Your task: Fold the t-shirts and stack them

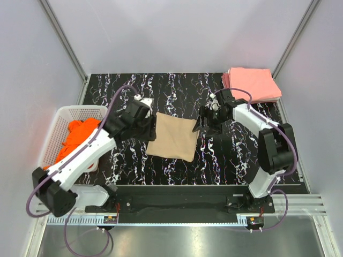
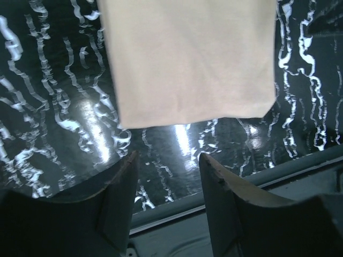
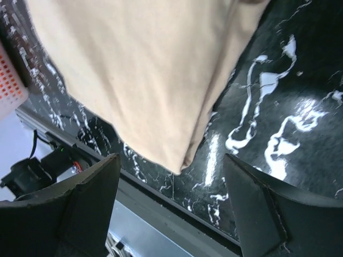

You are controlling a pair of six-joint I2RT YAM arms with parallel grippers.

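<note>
Tan t-shirt [image 1: 172, 137] lies folded square, flat at mid-worktop [image 1: 228, 160]. Left gripper [image 2: 167, 160] and right gripper [image 3: 172, 160] flank its side edges, both spread, empty. Likely poised to grasp it.

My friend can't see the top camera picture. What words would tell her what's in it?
A folded tan t-shirt lies on the black table between the left gripper and right gripper. Pink t-shirts are stacked far right; an orange t-shirt sits in a white basket.
</note>
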